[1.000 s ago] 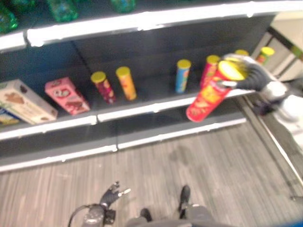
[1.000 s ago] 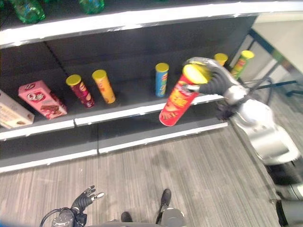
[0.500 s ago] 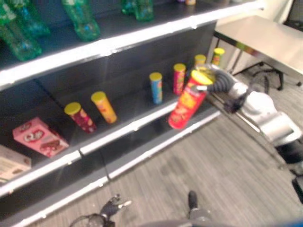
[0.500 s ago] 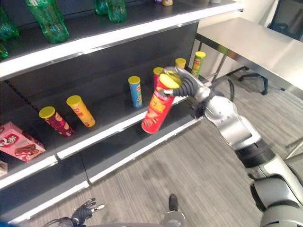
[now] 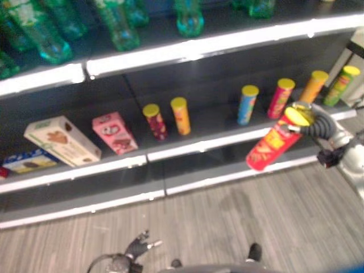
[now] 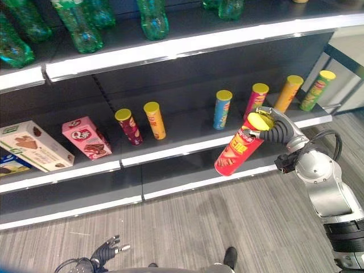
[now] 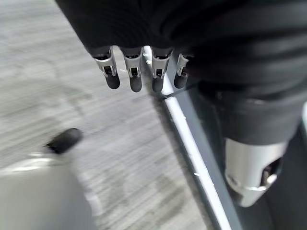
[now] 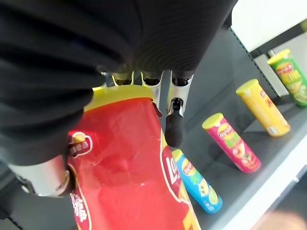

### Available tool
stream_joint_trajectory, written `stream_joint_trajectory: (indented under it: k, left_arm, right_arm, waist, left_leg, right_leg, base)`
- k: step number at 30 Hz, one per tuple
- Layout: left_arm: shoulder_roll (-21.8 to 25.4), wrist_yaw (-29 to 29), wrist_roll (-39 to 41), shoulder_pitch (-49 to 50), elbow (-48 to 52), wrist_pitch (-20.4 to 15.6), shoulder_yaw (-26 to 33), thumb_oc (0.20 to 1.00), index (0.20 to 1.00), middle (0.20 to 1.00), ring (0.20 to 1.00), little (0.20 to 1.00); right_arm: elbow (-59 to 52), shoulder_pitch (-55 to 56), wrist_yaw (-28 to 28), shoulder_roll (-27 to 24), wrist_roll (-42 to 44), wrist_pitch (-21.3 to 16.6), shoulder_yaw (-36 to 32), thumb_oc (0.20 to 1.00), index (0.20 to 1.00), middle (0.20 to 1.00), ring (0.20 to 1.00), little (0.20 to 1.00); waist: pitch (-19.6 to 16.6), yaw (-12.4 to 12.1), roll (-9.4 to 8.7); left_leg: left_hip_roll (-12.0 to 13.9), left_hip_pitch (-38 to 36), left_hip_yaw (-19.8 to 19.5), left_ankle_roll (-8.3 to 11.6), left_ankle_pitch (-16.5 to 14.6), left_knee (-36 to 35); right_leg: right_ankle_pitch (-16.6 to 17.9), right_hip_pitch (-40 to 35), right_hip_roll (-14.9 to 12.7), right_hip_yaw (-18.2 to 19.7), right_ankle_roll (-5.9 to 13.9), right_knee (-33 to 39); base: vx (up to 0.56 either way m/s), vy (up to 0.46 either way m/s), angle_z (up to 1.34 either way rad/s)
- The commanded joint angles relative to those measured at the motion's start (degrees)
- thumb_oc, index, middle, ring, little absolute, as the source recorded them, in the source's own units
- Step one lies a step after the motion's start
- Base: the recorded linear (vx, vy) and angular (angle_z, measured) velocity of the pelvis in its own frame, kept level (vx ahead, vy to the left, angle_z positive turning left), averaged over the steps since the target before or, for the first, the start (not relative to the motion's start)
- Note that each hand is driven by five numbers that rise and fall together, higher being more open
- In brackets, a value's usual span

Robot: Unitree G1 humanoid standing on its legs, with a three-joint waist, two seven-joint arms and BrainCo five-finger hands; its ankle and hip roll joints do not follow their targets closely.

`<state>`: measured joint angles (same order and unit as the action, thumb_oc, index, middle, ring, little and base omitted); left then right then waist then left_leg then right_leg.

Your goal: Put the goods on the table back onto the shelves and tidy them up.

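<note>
A red chip can point(image 6: 237, 150) with a yellow lid hangs tilted in front of the middle shelf point(image 6: 170, 153), held at its lid end by my right hand point(image 6: 277, 129), whose fingers curl round it. The right wrist view shows the red chip can point(image 8: 129, 167) against the palm. On that shelf stand a maroon can point(image 6: 127, 125), an orange can point(image 6: 154, 119), a blue can point(image 6: 222, 109), a pink can point(image 6: 256, 100), a second orange can point(image 6: 288, 93) and a green can point(image 6: 317, 90). My left hand point(image 6: 105, 249) hangs low over the floor with straight fingers point(image 7: 134, 79).
A pink box point(image 6: 86, 137) and a cream box point(image 6: 35, 146) lie at the left of the middle shelf. Green bottles point(image 6: 79, 25) line the upper shelf. A lower shelf edge point(image 6: 199, 182) runs just above the grey wood floor point(image 6: 227, 222).
The camera has swung left, so the whole shelf has shifted in view. My right hand still holds the red can, now lower and more tilted before the shelf edge.
</note>
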<state>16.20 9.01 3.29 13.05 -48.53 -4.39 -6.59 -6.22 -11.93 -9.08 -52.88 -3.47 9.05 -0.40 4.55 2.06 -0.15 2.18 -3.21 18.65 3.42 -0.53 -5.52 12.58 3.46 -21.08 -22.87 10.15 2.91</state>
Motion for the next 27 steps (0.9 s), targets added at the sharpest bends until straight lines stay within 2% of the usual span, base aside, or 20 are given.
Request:
stream_joint_trajectory:
  k: [1, 4, 6, 7, 8, 9, 11, 12, 13, 15, 17, 18, 19, 20, 22, 23, 24, 25, 27]
  left_arm:
    - [3.7, -0.6, -1.2, -2.3, 1.2, -1.3, 1.8, 1.000, 1.000, 1.000, 1.000, 1.000]
    - [4.3, -0.7, -0.1, -2.3, 1.5, -1.2, 2.8, 1.000, 1.000, 1.000, 1.000, 1.000]
    - [4.7, -0.5, 0.2, -2.4, 2.2, -1.1, 2.8, 1.000, 1.000, 1.000, 1.000, 1.000]
    - [4.6, -0.4, 0.2, -2.4, 2.2, -1.1, 2.9, 1.000, 1.000, 1.000, 1.000, 1.000]
    - [4.2, 0.0, -0.2, -2.8, 2.6, -1.1, 2.4, 1.000, 1.000, 1.000, 1.000, 1.000]
    - [4.0, -0.1, -0.1, -2.7, 3.2, -1.1, 2.2, 1.000, 1.000, 1.000, 1.000, 1.000]
    - [3.0, 1.0, 1.1, -2.0, 5.6, -1.2, 1.3, 1.000, 1.000, 1.000, 1.000, 1.000]
    - [3.0, 1.0, 1.2, -2.0, 5.6, -1.2, 1.3, 1.000, 1.000, 1.000, 1.000, 1.000]
    - [3.1, 1.5, 2.7, -2.9, 7.3, -1.3, -0.7, 1.000, 1.000, 1.000, 1.000, 1.000]
    - [2.8, 1.6, 3.6, -3.0, 8.4, -1.0, -1.0, 1.000, 1.000, 1.000, 1.000, 1.000]
    - [2.6, 2.1, 4.2, -2.7, 9.0, -0.7, -1.0, 1.000, 1.000, 1.000, 1.000, 1.000]
    - [3.2, 2.5, 4.0, -1.7, 10.2, -0.7, -1.4, 1.000, 1.000, 1.000, 1.000, 1.000]
    - [3.2, 2.5, 4.0, -1.6, 10.3, -0.6, -1.4, 1.000, 1.000, 1.000, 1.000, 1.000]
    - [3.8, 2.3, 4.1, -1.4, 10.1, -1.0, -2.3, 1.000, 1.000, 1.000, 1.000, 1.000]
    - [4.4, 2.1, 4.3, -1.8, 10.0, -1.1, -2.9, 1.000, 1.000, 1.000, 1.000, 1.000]
    - [4.3, 1.9, 4.0, -2.4, 9.1, -1.4, -3.9, 1.000, 1.000, 1.000, 1.000, 1.000]
    - [5.4, 1.6, 3.3, -3.3, 8.7, -1.7, -4.5, 1.000, 1.000, 1.000, 1.000, 1.000]
    - [5.3, 1.6, 3.3, -3.3, 8.7, -1.7, -4.4, 1.000, 1.000, 1.000, 1.000, 1.000]
    - [7.3, 1.7, 2.7, -4.9, 9.6, -2.1, -5.6, 1.000, 1.000, 1.000, 1.000, 1.000]
  right_arm:
    - [-1.7, -11.5, 3.2, -0.1, -0.6, -2.7, 1.2, 0.200, 0.200, 0.200, 0.200, 0.200]
    - [-0.4, -14.0, 3.3, -1.2, -2.7, -3.0, 3.7, 0.200, 0.200, 0.200, 0.200, 0.200]
    - [-0.7, -16.3, 4.0, -1.8, -4.3, -2.9, 4.5, 0.200, 0.200, 0.200, 0.200, 0.200]
    - [-0.5, -16.6, 4.1, -1.8, -4.4, -2.9, 4.8, 0.200, 0.200, 0.200, 0.200, 0.200]
    - [-1.9, -17.0, 3.6, -1.3, -5.8, -2.3, 4.4, 0.200, 0.200, 0.200, 0.200, 0.200]
    - [-2.3, -17.7, 3.0, -2.1, -7.1, -1.7, 5.1, 0.200, 0.200, 0.200, 0.200, 0.200]
    - [-2.0, -19.6, 3.2, -3.0, -7.4, -1.6, 5.8, 0.200, 0.200, 0.200, 0.200, 0.200]
    - [-2.0, -19.7, 3.3, -3.1, -7.3, -1.6, 5.9, 0.200, 0.200, 0.200, 0.200, 0.200]
    - [-1.5, -23.2, 2.9, -6.2, -8.2, -1.4, 7.9, 0.200, 0.200, 0.200, 0.200, 0.200]
    - [-1.2, -23.8, 3.0, -6.3, -7.8, -1.3, 8.1, 0.200, 0.200, 0.200, 0.200, 0.200]
    - [-0.8, -25.1, 2.9, -6.5, -7.9, -1.1, 8.8, 0.200, 0.200, 0.200, 0.200, 0.200]
    - [-0.1, -26.7, 2.7, -5.8, -7.7, -1.2, 10.4, 0.200, 0.200, 0.200, 0.200, 0.200]
    - [0.0, -26.9, 2.7, -5.8, -7.7, -1.3, 10.6, 0.200, 0.200, 0.200, 0.200, 0.200]
    - [0.6, -29.8, 2.5, -5.9, -7.6, -1.5, 12.9, 0.200, 0.200, 0.200, 0.200, 0.200]
    - [0.9, -31.8, 3.0, -5.8, -7.9, -1.4, 13.9, 0.200, 0.200, 0.200, 0.200, 0.200]
    - [1.7, -33.0, 2.4, -5.0, -8.5, -1.3, 15.3, 0.200, 0.200, 0.200, 0.200, 0.200]
    - [2.7, -35.9, 2.3, -4.2, -8.7, -1.1, 16.9, 0.200, 0.200, 0.200, 0.200, 0.200]
    - [2.9, -36.2, 2.4, -4.1, -8.7, -1.1, 17.2, 0.200, 0.200, 0.200, 0.200, 0.200]
    - [4.4, -39.6, 2.6, -3.4, -8.6, -1.2, 19.2, 0.200, 0.200, 0.200, 0.200, 0.200]
  waist:
    - [4.1, -2.4, -0.36]
    - [4.6, -2.0, -0.28]
    - [5.2, -2.0, -0.55]
    - [5.2, -1.9, -0.40]
    - [5.1, -1.9, -0.47]
    - [4.8, -1.8, -0.43]
    - [4.8, -2.6, -0.09]
    - [4.9, -2.5, -0.07]
    - [7.1, -2.9, -0.60]
    - [7.7, -3.0, -0.51]
    - [7.5, -3.3, -0.61]
    - [6.9, -3.7, -0.51]
    - [6.8, -3.8, -0.44]
    - [6.7, -4.0, 0.08]
    - [6.5, -3.9, 0.44]
    - [6.4, -2.6, 2.01]
    - [7.3, -2.8, 2.27]
    - [7.4, -3.0, 2.20]
    - [8.6, -3.0, 2.03]
  left_leg:
    - [-1.4, -2.3, -1.6, -2.32, -3.3, 0.5]
    - [-0.7, -2.4, -2.0, -1.94, -3.5, 0.5]
    - [-1.1, -2.8, -2.9, -1.82, -3.6, 0.5]
    - [-0.9, -2.8, -2.9, -1.77, -3.6, 0.5]
    - [-0.8, -3.9, -4.6, -1.26, -4.0, 0.5]
    - [-0.3, -3.8, -4.1, -0.97, -3.8, 0.5]
    - [0.0, -3.2, -2.7, 0.07, -2.0, 2.8]
    - [0.1, -3.2, -2.8, 0.11, -2.1, 3.0]
    - [1.3, 3.4, -3.0, 3.06, -1.4, 15.0]
    - [2.2, 4.8, -3.4, 3.93, -0.7, 16.3]
    - [5.6, 6.0, -3.6, 5.11, 0.7, 12.1]
    - [9.1, 6.0, -5.6, 5.71, 3.3, 6.8]
    - [9.2, 5.8, -5.5, 5.78, 3.5, 6.4]
    - [12.2, 6.6, -9.2, 6.91, 6.5, 2.5]
    - [13.3, 6.3, -10.0, 7.46, 7.1, 1.7]
    - [12.1, 5.0, -9.1, 7.07, 5.2, 0.6]
    - [9.7, 4.7, -8.9, 6.22, 4.1, 0.7]
    - [9.6, 4.7, -8.6, 6.15, 4.1, 0.7]
    - [7.3, 4.5, -6.2, 4.95, 2.5, 1.1]
  right_leg:
    - [5.0, -0.1, -2.7, 2.2, 2.93, -10.3]
    - [0.7, 4.8, 3.2, 5.9, 1.18, -9.0]
    - [0.6, 7.3, 6.2, 6.8, 0.60, -6.8]
    - [0.6, 7.3, 6.3, 6.8, 0.57, -6.7]
    - [-0.5, 4.6, 8.1, 6.2, 0.12, -2.3]
    - [-0.9, 3.1, 9.2, 6.3, -0.25, -0.8]
    - [-1.9, 1.0, 8.8, 3.6, -0.86, 0.2]
    - [-1.9, 0.9, 8.8, 3.5, -0.90, 0.2]
    - [-2.8, -1.4, 8.2, 1.2, -2.18, 0.8]
    - [-3.0, -2.0, 8.1, 0.5, -2.37, 1.1]
    - [-3.3, -2.3, 7.5, 0.4, -1.56, 2.0]
    - [-3.3, -1.6, 6.7, 1.9, -0.56, 2.1]
    - [-3.3, -1.5, 6.8, 2.0, -0.58, 2.1]
    - [-3.6, -0.3, 6.0, 4.0, 0.15, 2.1]
    - [-3.7, 0.3, 5.4, 4.8, 0.54, 2.0]
    - [-2.7, 0.8, 4.8, 6.2, 1.27, 1.3]
    - [-1.2, 3.3, 3.5, 8.8, 1.58, 0.4]
    - [-1.2, 3.5, 3.4, 9.1, 1.64, 0.3]
    - [0.5, 5.4, 1.7, 11.0, 2.02, 0.0]
  base:
    - [0.01, 0.087, 0.05]
    - [0.06, 0.019, -0.17]
    - [0.11, -0.041, -0.18]
    - [0.20, -0.148, 0.12]
    - [0.19, -0.200, 0.54]
    - [0.24, -0.238, 0.96]
    - [0.11, -0.115, 0.82]
    - [0.01, -0.131, 0.26]
    - [-0.04, -0.102, 0.29]
    - [-0.01, -0.049, 0.48]
    - [0.10, 0.122, 0.19]
    - [0.15, 0.182, 0.04]
    - [0.18, 0.297, -0.04]
    - [0.08, 0.151, -0.16]
    - [0.14, 0.256, -0.48]
    - [0.17, 0.502, -1.10]
    - [0.11, 0.419, -1.31]
    - [0.01, 0.335, -1.09]
    - [-0.03, 0.303, -0.68]
